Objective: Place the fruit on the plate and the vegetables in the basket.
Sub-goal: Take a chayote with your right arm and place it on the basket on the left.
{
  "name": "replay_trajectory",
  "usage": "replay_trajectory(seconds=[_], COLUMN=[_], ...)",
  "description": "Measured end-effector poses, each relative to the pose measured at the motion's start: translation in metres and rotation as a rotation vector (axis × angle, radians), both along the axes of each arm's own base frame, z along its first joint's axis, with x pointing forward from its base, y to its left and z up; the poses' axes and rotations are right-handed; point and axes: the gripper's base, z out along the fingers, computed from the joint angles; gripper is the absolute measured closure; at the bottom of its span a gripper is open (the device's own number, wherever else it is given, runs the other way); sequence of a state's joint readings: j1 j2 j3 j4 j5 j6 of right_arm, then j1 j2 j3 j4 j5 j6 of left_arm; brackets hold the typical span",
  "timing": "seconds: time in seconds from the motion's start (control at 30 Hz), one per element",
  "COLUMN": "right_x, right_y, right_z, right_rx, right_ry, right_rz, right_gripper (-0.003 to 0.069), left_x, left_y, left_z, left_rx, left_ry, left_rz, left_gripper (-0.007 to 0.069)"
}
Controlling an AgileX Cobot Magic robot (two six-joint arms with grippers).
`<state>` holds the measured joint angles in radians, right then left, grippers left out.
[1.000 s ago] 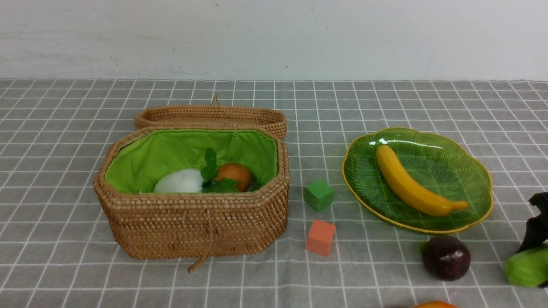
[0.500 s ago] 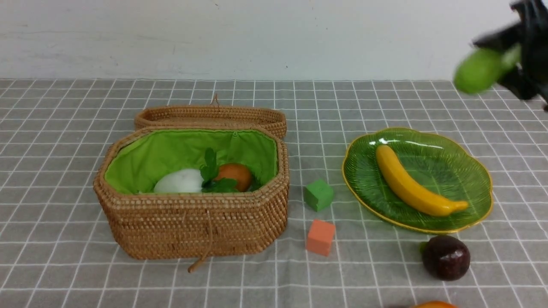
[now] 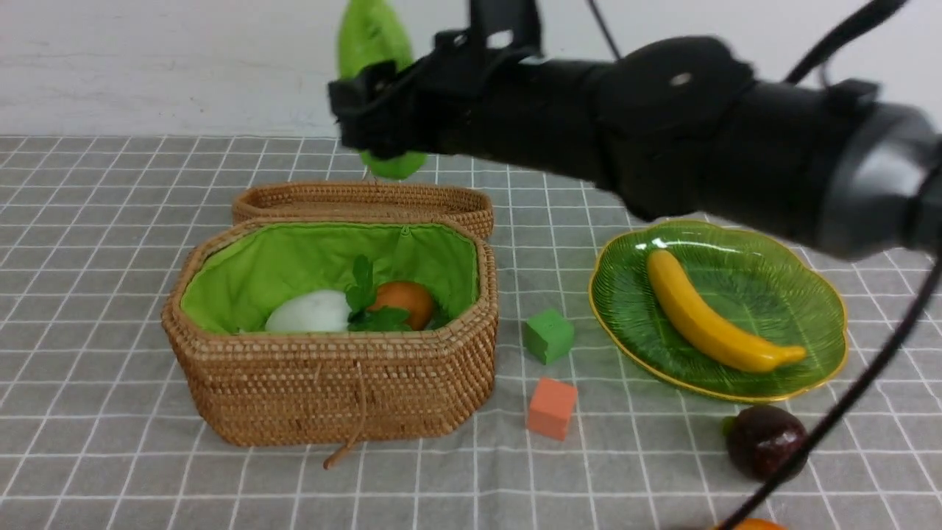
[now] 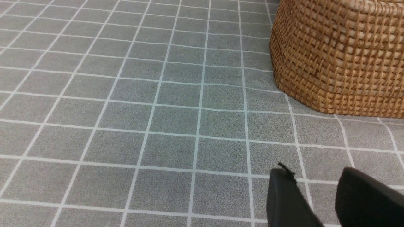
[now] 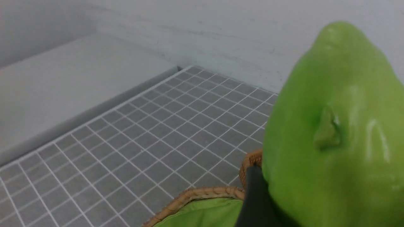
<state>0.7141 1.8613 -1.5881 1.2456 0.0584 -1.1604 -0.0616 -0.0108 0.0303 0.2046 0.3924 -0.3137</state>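
My right gripper [image 3: 377,110] is shut on the light green ridged gourd [image 3: 372,38] and holds it in the air above the back of the open rattan basket [image 3: 331,383]. In the right wrist view the gourd [image 5: 334,142] fills the right side of the frame above the basket's rim [image 5: 202,192]. A white radish [image 3: 309,313] and a potato [image 3: 403,300] lie in the basket. The banana [image 3: 706,316] lies on the green plate [image 3: 780,291]. The maroon fruit [image 3: 765,442] and a sliver of the mango [image 3: 747,524] are on the cloth. My left gripper [image 4: 314,176] is open and empty near the basket's wall [image 4: 341,56]. The eggplant is out of view.
A green cube [image 3: 547,335] and an orange cube [image 3: 551,408] sit between basket and plate. The basket's lid [image 3: 360,199] lies open behind it. My right arm [image 3: 699,140] stretches across above the plate. A white wall stands behind the table.
My right gripper lifted the gourd from the table's right edge, then swung it high and left across the plate to above the basket's back. Nothing else moved.
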Motion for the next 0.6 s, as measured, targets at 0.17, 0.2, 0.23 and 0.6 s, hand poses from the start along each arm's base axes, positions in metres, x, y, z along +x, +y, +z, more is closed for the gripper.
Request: replay_trajectory(seconds=[0.17,0.2,0.23,0.6], right_x=[-0.004,-0.004,-0.005,-0.006], right_y=[0.025,0.025,0.027,0.025], right_z=[-0.021,-0.021,-0.021,-0.013], right_rx=[-0.082,-0.083,-0.087,-0.042], right_ry=[-0.036,-0.037,-0.041,-0.027], right_rz=[0.047,0.048,0.052,0.033], right_gripper=[0.0213,0.0213,0.0213,-0.0015], left_x=[0.0,0.0,0.0,0.0], left_y=[0.0,0.0,0.0,0.0], left_z=[0.0,0.0,0.0,0.0], left_rx=[0.0,0.0,0.0,0.0], left_ry=[0.0,0.0,0.0,0.0], left_rz=[0.0,0.0,0.0,0.0], left_gripper=[0.0386,0.0386,0.0386,0.0386])
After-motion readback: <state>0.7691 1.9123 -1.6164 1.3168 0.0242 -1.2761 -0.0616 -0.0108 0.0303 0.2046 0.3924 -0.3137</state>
